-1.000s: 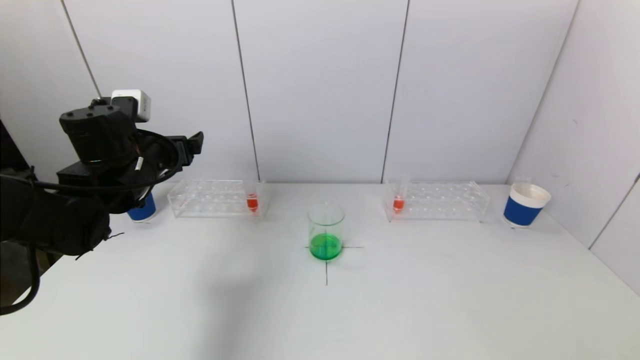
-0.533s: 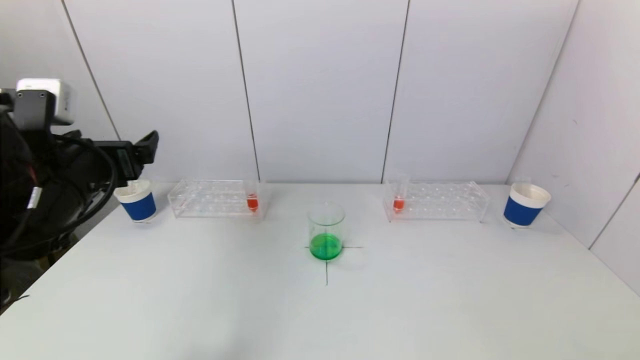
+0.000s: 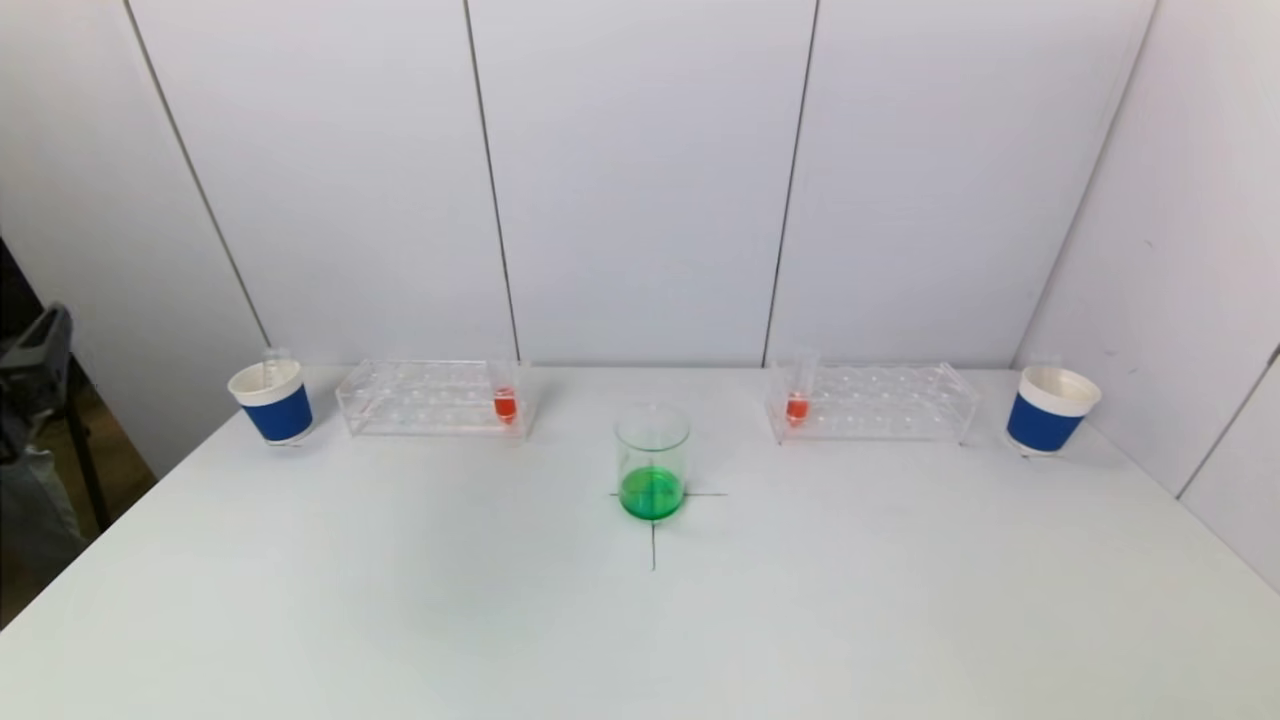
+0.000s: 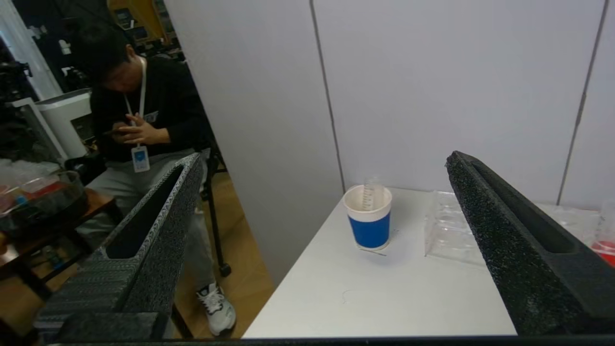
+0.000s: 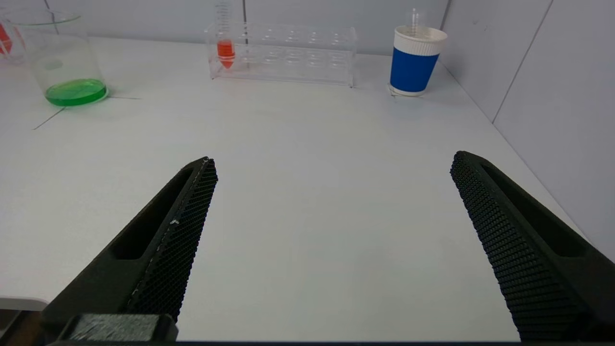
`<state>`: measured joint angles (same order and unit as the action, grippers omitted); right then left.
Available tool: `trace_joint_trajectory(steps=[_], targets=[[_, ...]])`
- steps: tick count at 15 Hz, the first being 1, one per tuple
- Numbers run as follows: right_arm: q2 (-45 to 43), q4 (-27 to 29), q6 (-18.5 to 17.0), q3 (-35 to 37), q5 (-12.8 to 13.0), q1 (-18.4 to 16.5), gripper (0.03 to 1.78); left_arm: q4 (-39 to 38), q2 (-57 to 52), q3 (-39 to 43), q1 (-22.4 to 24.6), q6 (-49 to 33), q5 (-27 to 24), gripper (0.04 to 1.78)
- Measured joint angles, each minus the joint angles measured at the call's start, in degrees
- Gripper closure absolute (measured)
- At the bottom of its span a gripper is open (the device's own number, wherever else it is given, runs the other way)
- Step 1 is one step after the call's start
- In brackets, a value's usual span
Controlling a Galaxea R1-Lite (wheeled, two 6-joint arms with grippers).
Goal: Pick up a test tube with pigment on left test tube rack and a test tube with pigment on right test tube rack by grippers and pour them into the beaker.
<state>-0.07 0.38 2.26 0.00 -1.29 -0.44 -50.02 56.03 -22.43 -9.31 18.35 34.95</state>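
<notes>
Head view, both test tubes (image 3: 505,392) upright in racks, left claw (image 4: 322,240), right claw (image 5: 331,240) wide open, empty

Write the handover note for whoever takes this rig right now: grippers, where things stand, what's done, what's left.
Left gripper: open, empty, off the table's left edge near the left blue cup.
Right gripper: open, empty, over the near right of the table.
Left rack and right rack each hold one tube of red pigment.
Beaker at the centre cross holds green liquid.
An empty tube stands in each blue cup; right cup.
Done: neither red tube picked up.
Left: nothing to pour, only the left arm's return to rest.
</notes>
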Motion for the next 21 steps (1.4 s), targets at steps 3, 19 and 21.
trace_joint_trajectory(steps=[3,19,21], targets=[[0.0,0.0,0.0,0.0,0.0,0.0,0.04,6.01,-9.73,4.07,0.04,0.85,1.16,0.06],[0.0,-0.02,0.0,0.0,0.0,0.0,0.04,28.28,-40.84,22.33,11.68,-6.58,-21.07,0.06],[0.0,0.0,0.0,0.0,0.0,0.0,0.04,31.17,-41.78,22.41,11.95,-9.51,-24.21,0.06]])
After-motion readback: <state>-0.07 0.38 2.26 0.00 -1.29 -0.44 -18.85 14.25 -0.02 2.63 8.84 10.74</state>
